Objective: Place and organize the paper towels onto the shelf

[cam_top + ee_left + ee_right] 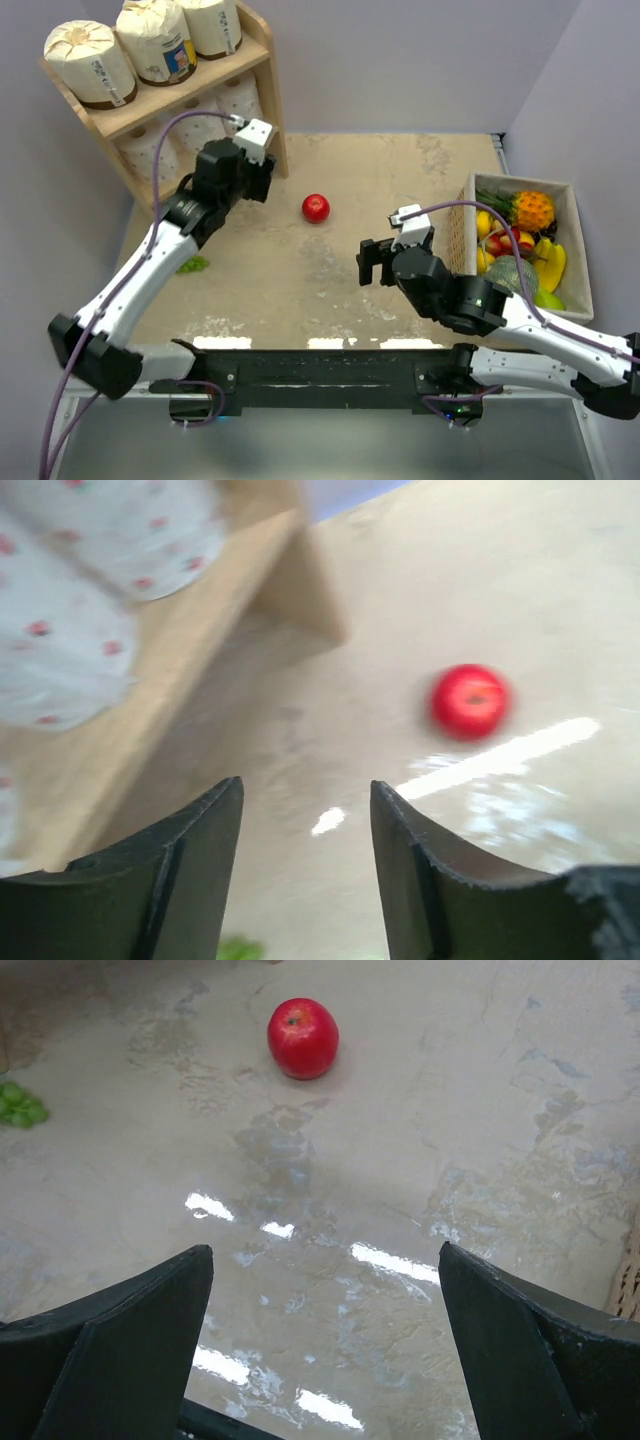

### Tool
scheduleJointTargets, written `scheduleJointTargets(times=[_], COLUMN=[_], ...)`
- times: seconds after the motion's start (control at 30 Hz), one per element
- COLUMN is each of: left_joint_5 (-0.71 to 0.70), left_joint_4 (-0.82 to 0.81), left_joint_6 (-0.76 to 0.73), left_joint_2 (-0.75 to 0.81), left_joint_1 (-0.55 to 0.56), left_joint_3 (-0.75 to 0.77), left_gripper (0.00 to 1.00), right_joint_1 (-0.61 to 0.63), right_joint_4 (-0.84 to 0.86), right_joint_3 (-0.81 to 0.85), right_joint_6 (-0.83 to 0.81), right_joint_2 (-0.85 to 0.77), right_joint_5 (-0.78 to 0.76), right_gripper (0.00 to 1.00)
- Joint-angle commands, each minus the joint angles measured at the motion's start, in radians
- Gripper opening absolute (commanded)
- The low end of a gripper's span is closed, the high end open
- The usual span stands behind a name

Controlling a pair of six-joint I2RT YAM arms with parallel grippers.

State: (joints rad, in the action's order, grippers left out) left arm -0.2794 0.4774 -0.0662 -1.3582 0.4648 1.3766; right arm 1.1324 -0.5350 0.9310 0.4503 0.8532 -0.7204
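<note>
The wooden shelf (259, 62) stands at the table's far left. Three cream-wrapped paper towel rolls (158, 40) sit on its top tier. Three bare white rolls (197, 131) stand on the lower tier behind my left arm. In the blurred left wrist view the white dotted rolls (70, 600) lie at upper left on the shelf board (190, 640). My left gripper (262, 183) is open and empty just in front of the shelf's right side; it also shows in the left wrist view (305, 810). My right gripper (371, 262) is open and empty over the table's middle; its own view shows it (325, 1280).
A red apple (316, 208) lies on the table between the grippers, also in the left wrist view (470, 700) and the right wrist view (302, 1037). A box of fruit (575, 245) stands at the right. A small bunch of green grapes (193, 265) lies by the left arm.
</note>
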Motion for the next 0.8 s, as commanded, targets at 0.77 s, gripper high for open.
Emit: scheduleJointTargets(times=[0.77], left_joint_5=[0.556], left_joint_4=[-0.626], left_joint_6=[0.261], left_joint_2=[0.617], left_joint_1=[-0.018], left_joint_3=[-0.61], left_gripper=[1.0], right_joint_1=[0.006], right_joint_4=[0.168], right_joint_3=[0.209], right_joint_6=[0.055], right_joint_2=[0.107], right_joint_5=[-0.235], right_gripper=[0.99])
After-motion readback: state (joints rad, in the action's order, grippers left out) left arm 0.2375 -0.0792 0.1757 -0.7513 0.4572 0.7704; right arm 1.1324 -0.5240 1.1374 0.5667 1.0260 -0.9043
